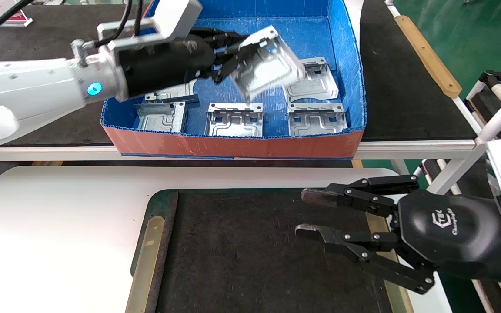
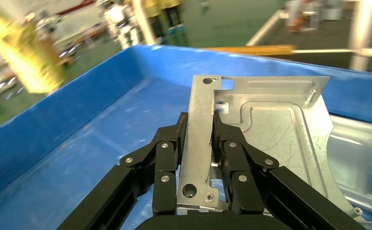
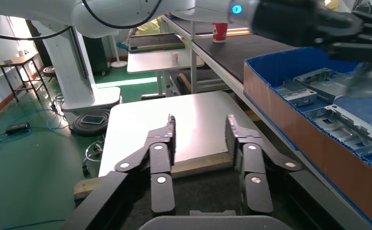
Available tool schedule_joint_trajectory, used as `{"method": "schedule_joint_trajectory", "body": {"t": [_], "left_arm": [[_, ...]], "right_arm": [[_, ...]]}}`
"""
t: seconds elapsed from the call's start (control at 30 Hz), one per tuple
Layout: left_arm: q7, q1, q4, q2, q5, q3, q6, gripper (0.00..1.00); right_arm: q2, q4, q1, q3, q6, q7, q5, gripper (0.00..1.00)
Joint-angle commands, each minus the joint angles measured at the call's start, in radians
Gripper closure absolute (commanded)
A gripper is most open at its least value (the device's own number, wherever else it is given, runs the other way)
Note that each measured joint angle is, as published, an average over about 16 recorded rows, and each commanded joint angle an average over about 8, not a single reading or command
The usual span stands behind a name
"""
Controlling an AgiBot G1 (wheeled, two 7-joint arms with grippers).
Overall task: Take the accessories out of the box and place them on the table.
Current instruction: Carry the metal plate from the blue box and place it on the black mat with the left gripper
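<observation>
Right gripper (image 1: 305, 215) hangs nearest, jaws partly open and empty over the table (image 1: 59, 226) below the box (image 1: 233, 145); its casing reads something like "FTK". Left gripper (image 2: 198, 139) — clearest in its wrist view — pinches one plate (image 2: 270, 129) by the flange, lifted above the box, blurred from the head. Five plates (image 1: 234, 121) seem to remain — one partly hidden.

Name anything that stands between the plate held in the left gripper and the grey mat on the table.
The box's near wall lies between the held plate, gripped by the left gripper, and the mat. The open right gripper hovers over the mat's right side.
</observation>
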State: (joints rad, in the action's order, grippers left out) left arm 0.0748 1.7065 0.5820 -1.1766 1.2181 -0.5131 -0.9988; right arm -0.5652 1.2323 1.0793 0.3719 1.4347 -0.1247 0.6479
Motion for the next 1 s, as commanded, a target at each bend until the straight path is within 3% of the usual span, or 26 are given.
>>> {"method": "schedule_joint_trajectory", "body": {"t": [0.03, 0.4, 0.77, 1.0], "left_arm": [[0.046, -0.006, 0.013, 0.024, -0.020, 0.006, -0.075, 1.00], [0.243, 0.005, -0.007, 0.082, -0.078, 0.018, -0.342, 1.00], [0.339, 0.022, -0.095, 0.087, -0.106, 0.008, -0.537, 1.00], [0.355, -0.003, -0.082, 0.085, -0.130, -0.032, -0.591, 1.00]], "right_arm": [[0.000, 0.000, 0.000, 0.000, 0.000, 0.000, 0.000, 0.00], [0.000, 0.000, 0.000, 0.000, 0.000, 0.000, 0.000, 0.00], [0.000, 0.000, 0.000, 0.000, 0.000, 0.000, 0.000, 0.00], [0.000, 0.000, 0.000, 0.000, 0.000, 0.000, 0.000, 0.00]]}}
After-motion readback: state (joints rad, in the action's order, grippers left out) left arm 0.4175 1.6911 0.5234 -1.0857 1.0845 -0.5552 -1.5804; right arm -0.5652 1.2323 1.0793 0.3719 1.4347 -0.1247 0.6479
